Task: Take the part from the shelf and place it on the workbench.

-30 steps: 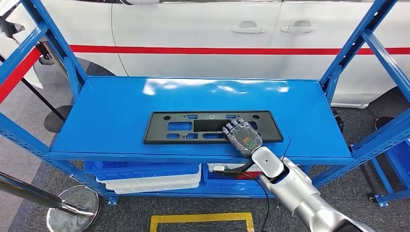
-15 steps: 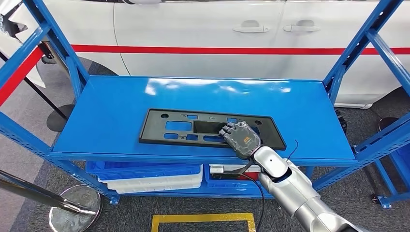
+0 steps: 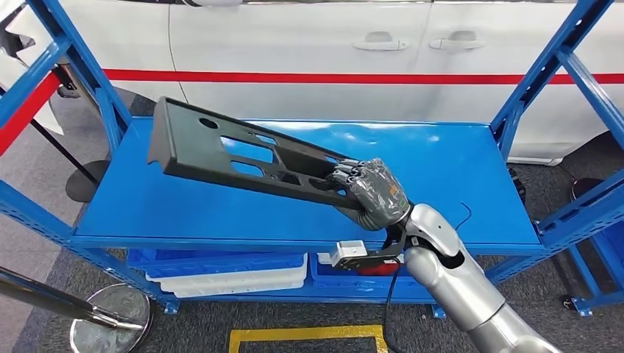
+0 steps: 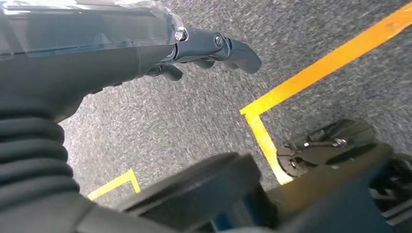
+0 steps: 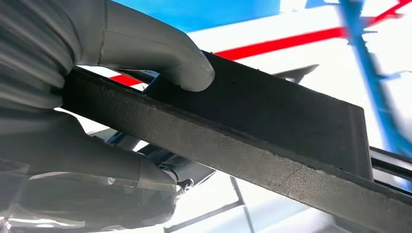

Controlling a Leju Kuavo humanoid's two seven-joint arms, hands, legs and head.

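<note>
Nearest to me, my left hand (image 4: 145,48) hangs over grey speckled carpet (image 4: 184,121) crossed by yellow floor tape (image 4: 311,77); its dark fingers (image 4: 233,48) are extended open with nothing in them. My silver right arm (image 3: 456,287) reaches up to the blue metal shelf (image 3: 456,169), where my right hand (image 3: 371,195) grasps the long flat black plastic part with rectangular cut-outs (image 3: 243,158) at its near end. The right wrist view shows the thumb (image 5: 155,53) pressed on one face of the part's edge and the fingers (image 5: 97,165) wrapped under the other. The part is tilted, its far end raised above the shelf surface toward the left upright; I cannot tell whether any corner touches the shelf. Below the shelf board sit blue and white plastic trays (image 3: 228,268), partly hidden by the board's front lip. Beyond the shelf stands a white car with a red stripe (image 3: 331,44), cut off at the top edge.
</note>
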